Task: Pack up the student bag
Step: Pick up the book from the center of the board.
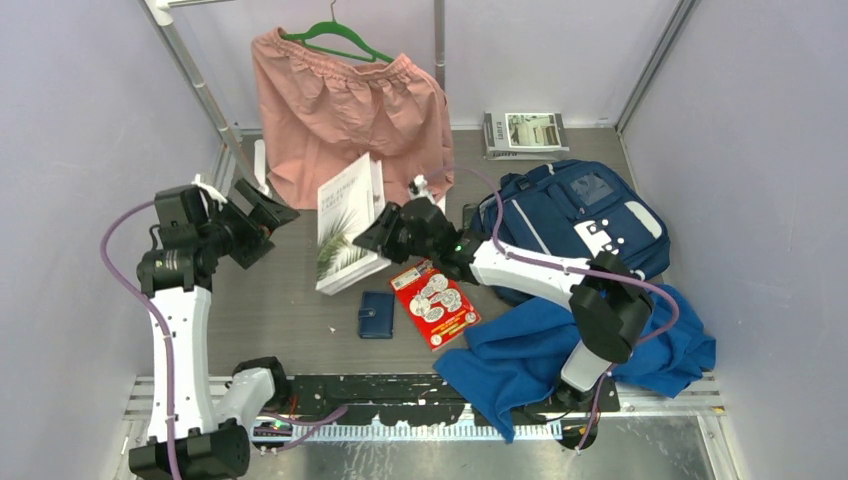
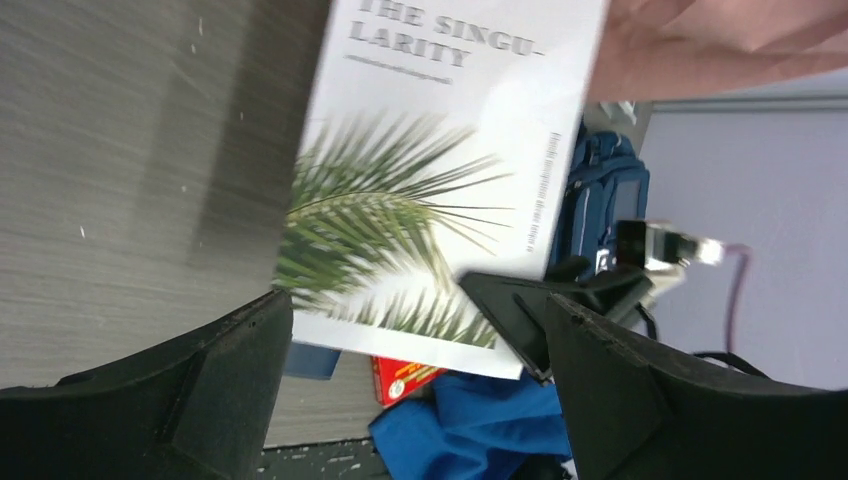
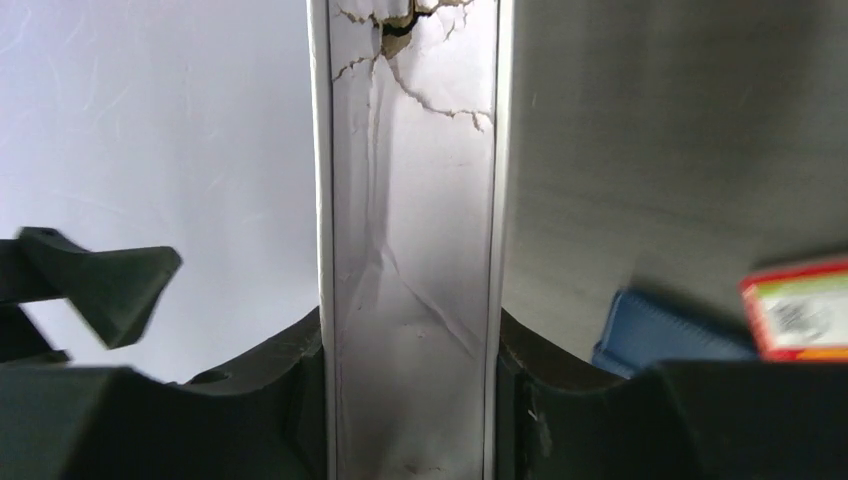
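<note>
Student bag lay toward the bench's far right corner, nothing visibly packed. Our right fingers clamped the book by its open page edge; our left fingers stood wide beside it. Wallet, red packet and blue cloth lay unpacked.

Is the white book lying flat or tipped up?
Tipped up: the right gripper clamps the book by its open page edge, and its cover leans off the table.
</note>
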`<action>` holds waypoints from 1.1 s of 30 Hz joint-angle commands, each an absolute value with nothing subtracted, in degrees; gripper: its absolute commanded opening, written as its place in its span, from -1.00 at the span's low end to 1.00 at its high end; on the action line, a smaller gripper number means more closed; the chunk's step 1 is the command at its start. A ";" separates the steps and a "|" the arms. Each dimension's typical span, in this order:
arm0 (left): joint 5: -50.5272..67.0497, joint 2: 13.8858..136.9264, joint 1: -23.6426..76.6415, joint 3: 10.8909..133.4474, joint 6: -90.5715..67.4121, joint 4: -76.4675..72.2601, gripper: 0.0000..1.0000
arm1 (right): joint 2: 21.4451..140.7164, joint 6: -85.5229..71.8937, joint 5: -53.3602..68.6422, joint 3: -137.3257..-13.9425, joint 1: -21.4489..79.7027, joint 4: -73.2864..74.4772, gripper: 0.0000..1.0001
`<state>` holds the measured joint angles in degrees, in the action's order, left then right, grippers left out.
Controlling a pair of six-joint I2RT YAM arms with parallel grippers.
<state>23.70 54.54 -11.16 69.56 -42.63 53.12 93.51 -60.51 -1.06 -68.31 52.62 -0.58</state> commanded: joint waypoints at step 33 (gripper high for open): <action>29.21 42.83 -11.07 43.21 -64.50 33.53 0.99 | 107.83 -116.80 -4.46 -63.22 53.02 -39.46 -0.38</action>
<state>29.98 43.75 -11.16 44.86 -60.77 45.47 109.78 -114.15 -3.79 -60.93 52.86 -35.48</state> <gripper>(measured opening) 0.996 0.479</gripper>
